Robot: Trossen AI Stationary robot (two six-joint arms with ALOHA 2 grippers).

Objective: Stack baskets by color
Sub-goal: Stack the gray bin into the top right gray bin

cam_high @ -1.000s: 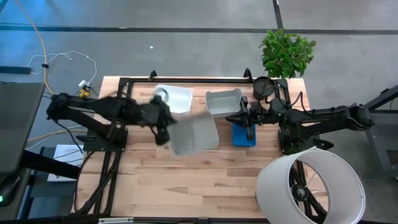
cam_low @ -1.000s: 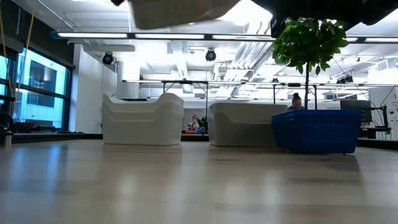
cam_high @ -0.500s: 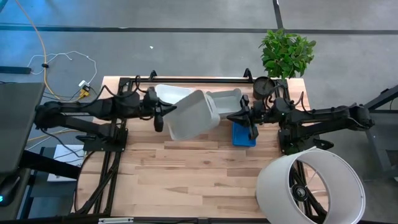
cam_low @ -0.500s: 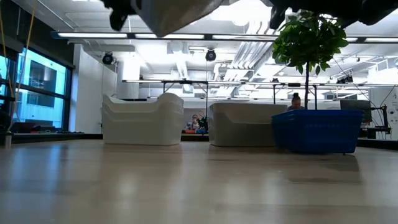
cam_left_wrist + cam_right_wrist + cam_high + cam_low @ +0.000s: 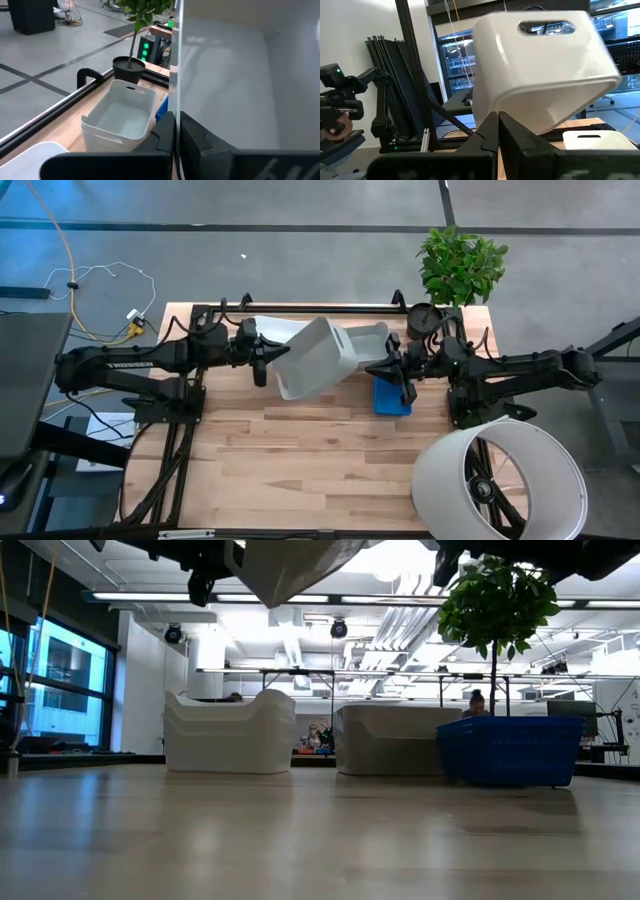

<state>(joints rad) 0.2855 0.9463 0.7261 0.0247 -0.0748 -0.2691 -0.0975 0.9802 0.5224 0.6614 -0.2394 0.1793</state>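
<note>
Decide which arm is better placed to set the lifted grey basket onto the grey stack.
Left: its gripper already holds the grey basket just beside the grey stack. The right gripper hangs shut over the blue baskets.

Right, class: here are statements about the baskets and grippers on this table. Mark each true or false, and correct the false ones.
1. The left gripper holds a grey basket in the air. True.
2. The held basket is level. False: it is tilted.
3. The blue baskets sit under the right gripper. True.
4. The right gripper holds a basket. False: it is shut on nothing.
5. The white stack stands on the table. True.
</note>
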